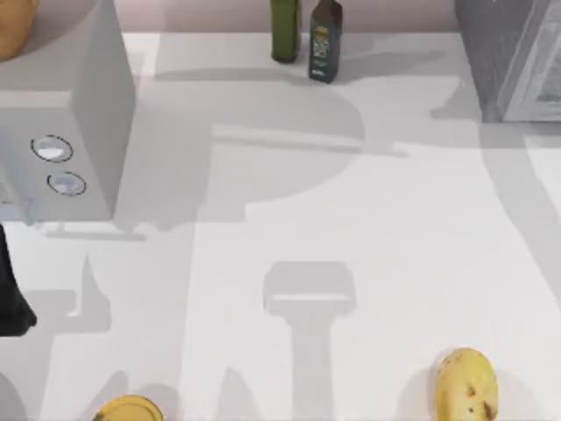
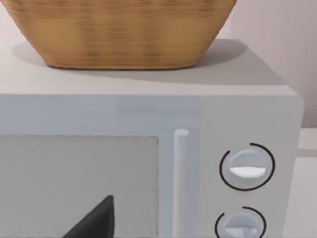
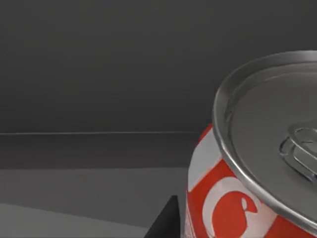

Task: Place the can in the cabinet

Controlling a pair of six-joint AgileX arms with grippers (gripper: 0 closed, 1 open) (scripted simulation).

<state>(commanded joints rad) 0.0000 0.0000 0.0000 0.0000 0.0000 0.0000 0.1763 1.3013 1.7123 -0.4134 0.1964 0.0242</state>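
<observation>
The can [image 3: 237, 198], red with white lettering and a silver-grey top, looms close in the right wrist view, tilted. My right gripper is shut on the can; one dark fingertip [image 3: 166, 223] lies against its side. Dark grey flat walls [image 3: 99, 74] stand behind and around the can. In the top view the grey cabinet [image 1: 513, 61] stands at the table's far right corner. My left arm [image 1: 10, 298] is parked at the table's left edge, facing the microwave.
A white microwave [image 1: 66, 114] with two round knobs stands at the far left, a wicker basket [image 2: 119, 34] on top. Two dark bottles [image 1: 285, 31] [image 1: 325, 44] stand at the back. A potato [image 1: 466, 386] and another yellow item [image 1: 129, 410] lie near the front edge.
</observation>
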